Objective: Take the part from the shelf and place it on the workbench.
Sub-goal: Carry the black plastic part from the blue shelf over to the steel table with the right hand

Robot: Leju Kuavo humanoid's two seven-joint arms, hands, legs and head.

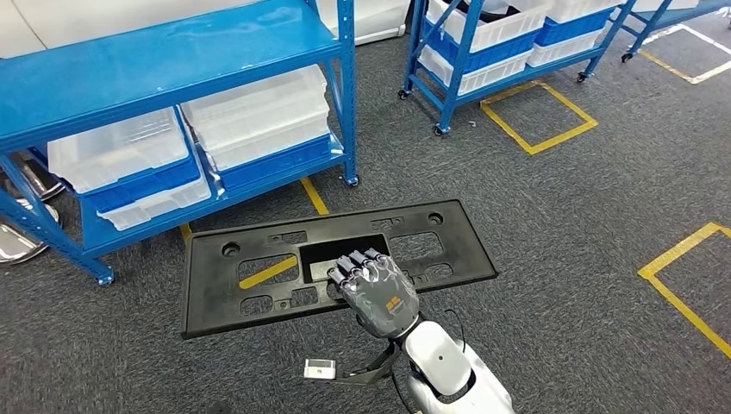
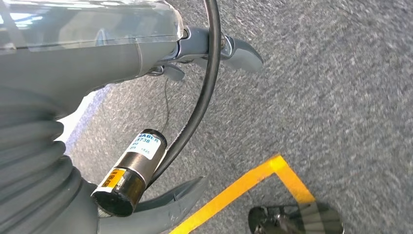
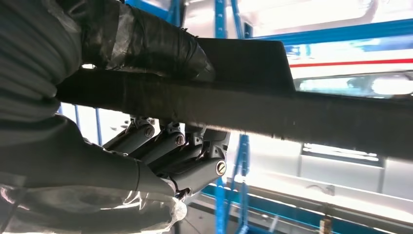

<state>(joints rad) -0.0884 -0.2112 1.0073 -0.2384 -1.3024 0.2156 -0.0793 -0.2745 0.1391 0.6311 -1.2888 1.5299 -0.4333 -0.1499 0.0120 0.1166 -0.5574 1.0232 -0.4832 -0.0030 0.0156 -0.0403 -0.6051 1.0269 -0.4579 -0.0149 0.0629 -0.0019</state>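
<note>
head view first: nearest to us our right hand (image 1: 377,291) grips the part (image 1: 259,250), a flat black plastic panel with cut-outs, at its near long edge. the dark fingers (image 1: 358,263) curl over the rim of its central rectangular opening. the panel lies roughly level, held out above the grey carpet floor (image 1: 560,259), well clear of the shelf. through its slots we see carpet and a strip of yellow floor tape (image 1: 314,196).

right wrist view, close in: the thumb, wrapped in black tape, presses one face of the panel's edge (image 3: 292,112) while the fingers (image 3: 195,161) clamp the other.

left wrist view: our left hand (image 2: 214,48) hangs over the carpet beside a yellow tape corner (image 2: 272,168); it holds nothing, though we cannot tell how far its fingers are spread.

beyond the part stands the blue shelf (image 1: 172,60), with translucent white bins (image 1: 259,108) on its lower level. farther off, a second blue rack on castors (image 1: 457,60) carries white and blue bins.
</note>
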